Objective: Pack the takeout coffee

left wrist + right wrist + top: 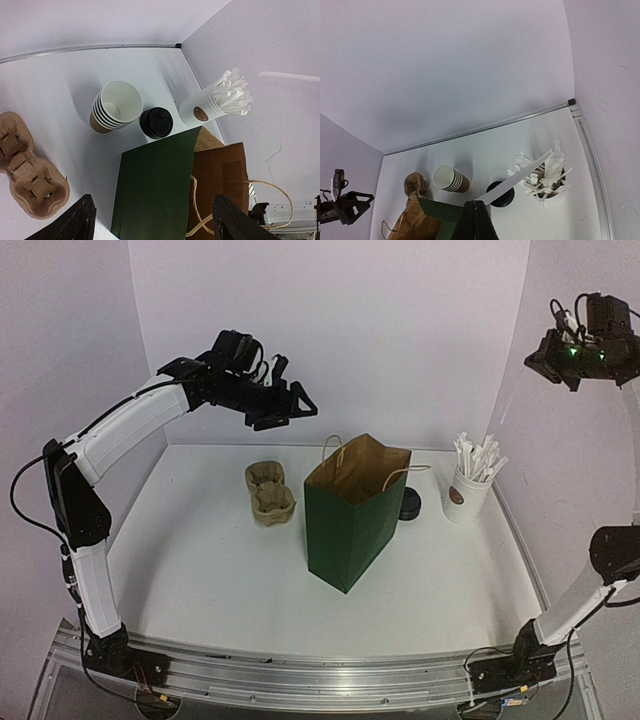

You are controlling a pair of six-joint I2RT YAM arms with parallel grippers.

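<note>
The takeout coffee shows as a nested stack of brown kraft cups point(114, 106) with white rims, and a black domed lid point(156, 122) on the table beside it. In the top view the green paper bag point(350, 520) hides the cups, and only the lid point(410, 505) peeks out. My left gripper point(152, 200) hovers open and empty, high above the bag point(152, 190). Raised at the far right, my right gripper point(475, 202) is shut on a white paper-wrapped stick point(520, 177) that points toward the cup of sticks point(545, 180).
The bag stands open mid-table with its brown inside and twine handles point(265, 195) showing. A moulded pulp carrier point(270, 492) lies to its left. The white cup of sticks point(468, 490) stands to the bag's right, near the side wall.
</note>
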